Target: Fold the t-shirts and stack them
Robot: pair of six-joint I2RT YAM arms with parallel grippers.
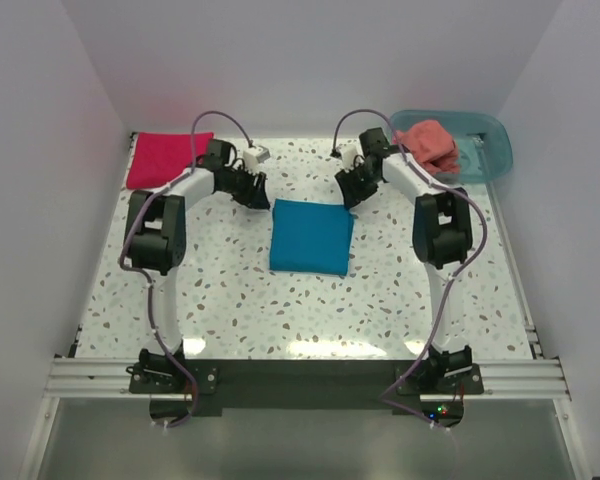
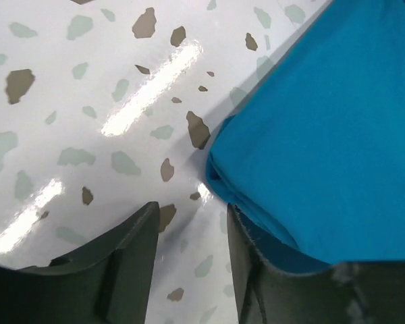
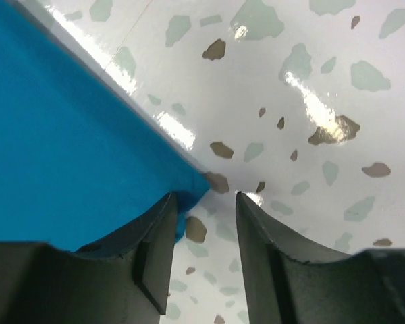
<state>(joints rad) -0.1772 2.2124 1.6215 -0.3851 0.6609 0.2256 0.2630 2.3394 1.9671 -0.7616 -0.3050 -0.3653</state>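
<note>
Teal-blue t-shirt (image 1: 311,236) lies folded into a neat rectangle at the centre of the speckled table (image 1: 230,300), flat and fairly square to the arms. The left gripper (image 1: 252,192) hovers at the rectangle's 11 o'clock corner and the right gripper (image 1: 352,190) at its 1 o'clock corner. Both are spread, with nothing between the fingers. In the left wrist view the cloth's layered corner sits just beside one finger, and in the right wrist view the corner tip touches or nearly touches the inner edge of one finger.

A crimson t-shirt (image 1: 165,158), already folded, rests at 10 o'clock from the table's centre. A salmon t-shirt (image 1: 427,143) sits bunched in the translucent teal tub (image 1: 495,150) at 2 o'clock.

By my reading, the folding of the blue shirt looks finished and the stacking step is at hand. The next move probably calls for both grippers to pinch through all layers at the near corners, so the fold does not open. They would then carry the rectangle level toward 10 o'clock and lay it squarely on the crimson one. The salmon shirt is not yet folded.
</note>
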